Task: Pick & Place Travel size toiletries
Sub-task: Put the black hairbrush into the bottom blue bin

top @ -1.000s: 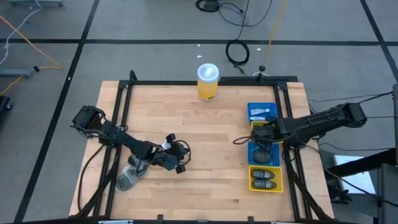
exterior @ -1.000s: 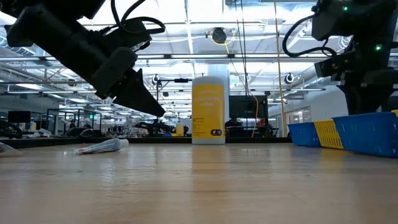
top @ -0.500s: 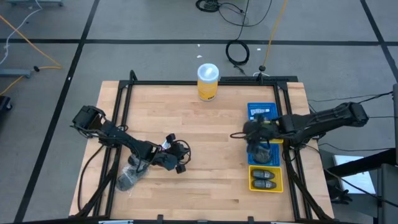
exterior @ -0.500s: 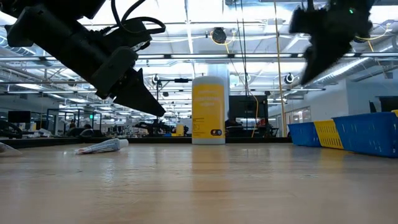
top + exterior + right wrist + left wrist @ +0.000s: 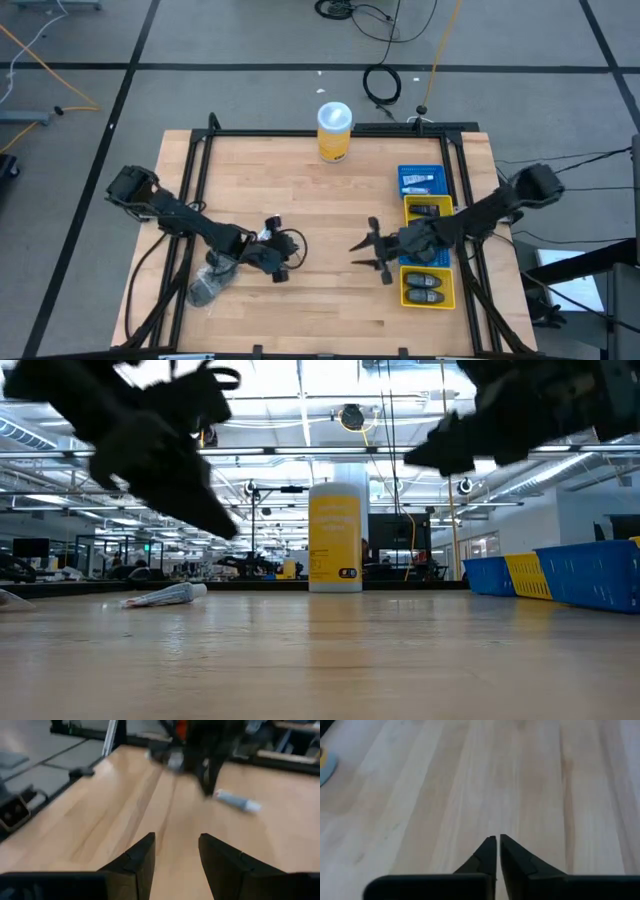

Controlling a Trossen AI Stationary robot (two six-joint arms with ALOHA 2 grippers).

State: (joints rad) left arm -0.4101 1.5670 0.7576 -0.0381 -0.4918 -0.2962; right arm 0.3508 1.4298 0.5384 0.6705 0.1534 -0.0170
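Right gripper point(image 5: 368, 252): fingers parted, nothing between them, over bare wood just beside the tray's 9 o'clock edge, pointing toward 9 o'clock.
Left gripper point(image 5: 497, 841): clenched on nothing, fingertips meeting over bare table point(image 5: 330, 190); it sits just to the 9 o'clock side of the table's middle in the high view.
Loose tube point(image 5: 238, 800): a small white-silver toiletry lying flat on the wood, ahead of the right gripper and close to the left arm.
Clear bag point(image 5: 207, 287): crumpled at the 7 o'clock corner; its contents cannot be made out.
Tray point(image 5: 414, 177): blue and yellow compartments at 3 o'clock, dark oblong pieces already inside.
Yellow canister point(image 5: 334, 131): upright at 12 o'clock, well clear.
Step in hand, as I judge it: reach for the tube.
How to do it well: line the fingers across the tube's narrow width, come down flat, mind the left arm beside it.
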